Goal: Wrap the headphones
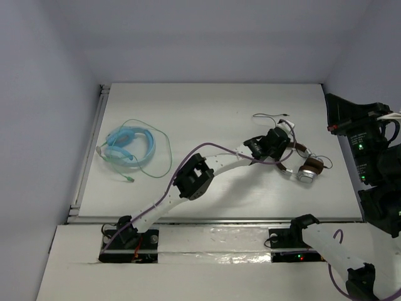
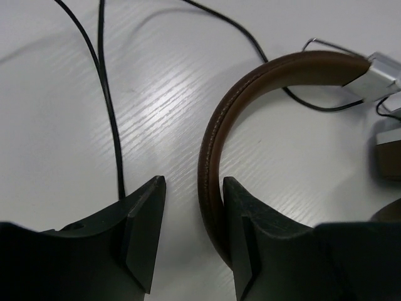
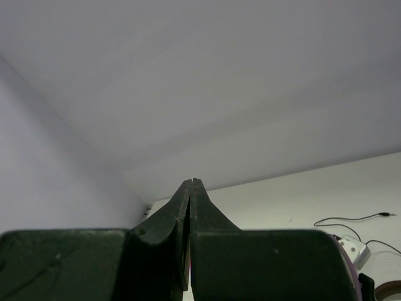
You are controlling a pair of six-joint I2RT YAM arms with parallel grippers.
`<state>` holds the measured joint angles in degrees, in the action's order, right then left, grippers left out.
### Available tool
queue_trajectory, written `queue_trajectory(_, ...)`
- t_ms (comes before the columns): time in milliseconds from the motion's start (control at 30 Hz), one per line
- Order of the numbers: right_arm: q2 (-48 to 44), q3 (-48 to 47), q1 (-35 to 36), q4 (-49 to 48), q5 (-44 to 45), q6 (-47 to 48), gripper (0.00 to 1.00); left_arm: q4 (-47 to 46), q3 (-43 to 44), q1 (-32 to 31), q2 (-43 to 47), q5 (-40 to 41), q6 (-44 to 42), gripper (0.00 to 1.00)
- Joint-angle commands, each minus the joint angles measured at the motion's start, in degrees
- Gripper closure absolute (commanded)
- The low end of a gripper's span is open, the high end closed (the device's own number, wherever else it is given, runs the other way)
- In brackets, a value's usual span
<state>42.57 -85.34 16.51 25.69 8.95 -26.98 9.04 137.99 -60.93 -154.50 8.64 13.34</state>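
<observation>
The headphones (image 1: pixel 299 160) lie at the right middle of the table, with a dark brown headband (image 2: pixel 213 138), a silver ear cup (image 1: pixel 307 174) and a thin dark cable (image 2: pixel 109 106) that loops toward the back (image 1: pixel 269 116). My left gripper (image 2: pixel 194 188) is open and low over the table. Its jaws straddle the headband, which rests against the right finger (image 2: pixel 250 219), with a gap to the left finger. In the top view the left gripper (image 1: pixel 279 140) sits over the headphones' left side. My right gripper (image 3: pixel 193 182) is shut and empty, raised and pointing at the back wall.
Light-blue headphones (image 1: pixel 128 147) with a thin green cable lie at the left of the table. My raised right gripper is at the right edge. My right arm (image 1: pixel 332 246) is folded at the near right corner. White walls enclose the table.
</observation>
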Motion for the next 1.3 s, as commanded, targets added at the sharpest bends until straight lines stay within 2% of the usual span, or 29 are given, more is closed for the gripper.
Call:
queue_trajectory(0,-0.7,0.1,-0.3,-2.5,-2.4,0.2,1.0,0.3,3.2,-0.3,-1.5,-1.4,0.1,0.61)
queue_trajectory(200,-0.2,1.1,-0.3,-2.9,-3.8,-0.4,1.0,1.4,3.9,-0.3,-2.9,-0.3,-0.7,0.53)
queue_trajectory(367,-0.5,2.7,-0.3,-3.6,-5.0,-1.1,1.0,5.0,4.2,-1.4,-3.4,10.7,-3.4,0.49)
queue_trajectory(467,-0.8,3.5,-0.3,-4.2,-5.3,-1.4,1.0,4.1,3.4,-1.4,-3.3,9.8,-4.0,0.48)
queue_trajectory(533,-0.9,4.0,-0.3,-4.2,-5.4,-1.6,1.0,4.1,3.4,-1.4,-3.8,8.0,-3.4,0.55)
queue_trajectory(567,-1.0,4.1,-0.3,-4.2,-5.6,-1.6,1.0,4.2,3.4,-1.9,-4.0,7.2,-3.3,0.69)
queue_trajectory(667,-1.1,4.0,-0.3,-3.6,-6.0,-1.6,1.0,4.1,0.9,-2.7,-2.4,8.5,-3.6,0.82)
queue_trajectory(767,-1.4,4.0,-0.3,-3.3,-6.4,-1.6,1.0,0.2,-8.5,-3.2,3.4,10.1,-2.4,0.9)
queue_trajectory(800,-1.5,4.1,-0.3,-2.9,-6.3,-1.5,1.0,-1.0,-13.8,-3.8,6.8,10.5,-1.3,0.91)
queue_trajectory(900,-2.1,4.7,-0.3,-2.3,-6.2,-1.2,1.0,-4.0,-21.9,-4.3,12.9,14.2,0.9,0.94)
queue_trajectory(1000,-2.9,6.0,-0.3,-2.3,-6.8,-1.1,1.0,-5.1,-27.0,-5.7,17.5,17.8,1.8,0.95)
queue_trajectory(1033,-3.1,6.4,-0.3,-2.3,-7.0,-1.1,1.0,-5.2,-27.9,-6.4,18.3,18.6,2.1,0.93)
queue_trajectory(1067,-3.1,6.8,-0.3,-2.3,-7.1,-1.1,1.0,-5.1,-28.5,-6.4,18.9,19.6,2.1,0.83)
queue_trajectory(1167,-3.0,8.0,-0.3,-2.1,-7.5,-1.0,1.0,-4.3,-28.5,-6.4,18.6,19.5,2.0,0.67)
queue_trajectory(1233,-3.0,8.5,-0.3,-2.0,-7.6,-1.0,1.0,-2.5,-25.1,-6.4,16.0,19.0,1.7,0.61)
queue_trajectory(1267,-3.1,8.5,-0.3,-1.9,-7.6,-0.9,1.0,-0.3,-23.5,-6.4,14.9,18.3,1.3,0.56)
